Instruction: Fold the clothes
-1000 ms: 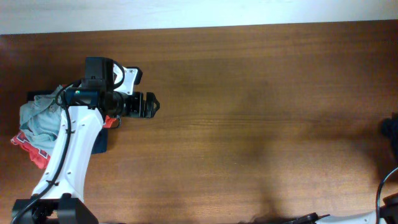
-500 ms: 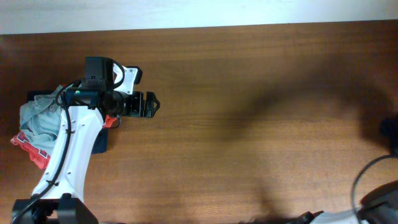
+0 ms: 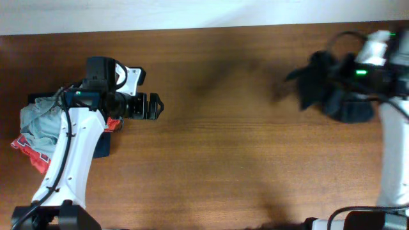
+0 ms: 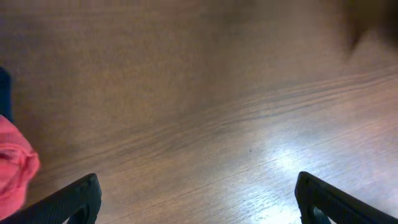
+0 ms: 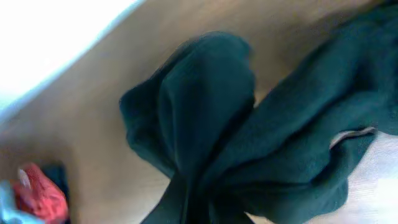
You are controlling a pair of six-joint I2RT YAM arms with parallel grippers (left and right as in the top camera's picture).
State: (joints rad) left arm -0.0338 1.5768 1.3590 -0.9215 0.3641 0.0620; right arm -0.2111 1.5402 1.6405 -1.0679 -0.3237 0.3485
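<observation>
When I looked from overhead, the left arm (image 3: 70,153) sat at the left end of the bench (image 3: 223,166) with the left fingers (image 3: 153,107) spread wide over bare wood, holding nothing. Right behind it was the heap: a grey-blue garment (image 3: 39,118), a red-and-white garment (image 3: 32,152) and a navy garment (image 3: 105,145) partly under the arm. Way over at the far right, the right arm (image 3: 391,147) had the black T-shirt (image 3: 323,86) bunched up and blurry above the bench. In the left wrist view, both fingertips poked in at the bottom corners, well apart, with just wood between them and a bit of red cloth (image 4: 15,174) at the left edge. In the right wrist view, the T-shirt (image 5: 236,143) filled the shot, its folds gathering at the bottom edge, where the right fingers were pressed together, pinching it and buried in the cloth.
</observation>
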